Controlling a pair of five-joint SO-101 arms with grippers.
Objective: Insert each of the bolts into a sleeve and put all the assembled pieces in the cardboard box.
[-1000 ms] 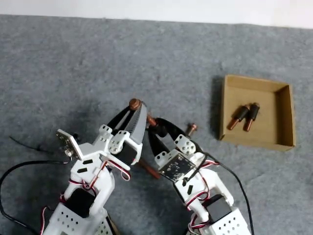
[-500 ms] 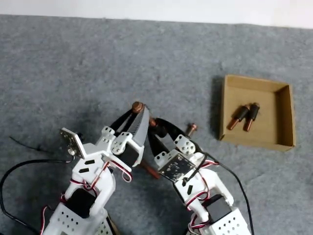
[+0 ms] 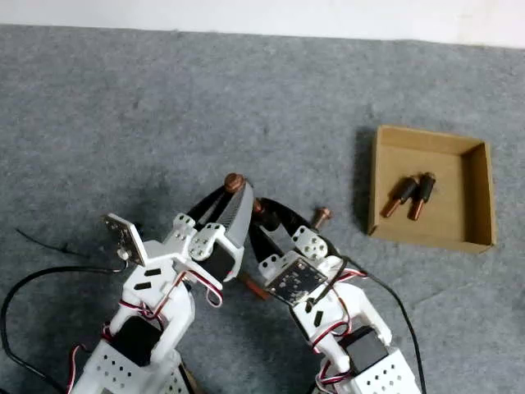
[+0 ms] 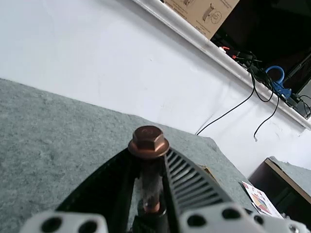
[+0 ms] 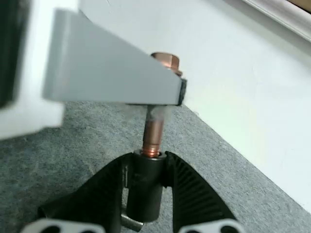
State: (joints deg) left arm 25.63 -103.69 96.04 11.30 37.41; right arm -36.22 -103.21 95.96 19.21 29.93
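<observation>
Presently, left pincer [image 4: 149,162]: clamped on the bolt [image 4: 148,141], head upward, near the centre.
Right pincer [image 5: 146,180]: closed around the sleeve [image 5: 145,194]; the bolt's tip is seen at its mouth.
Cardboard box [image 3: 484,193]: placed at 3 o'clock, two assembled pieces [image 3: 410,195] inside.

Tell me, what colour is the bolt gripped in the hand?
Copper-brown bolt; clearest in the left wrist view.
</observation>
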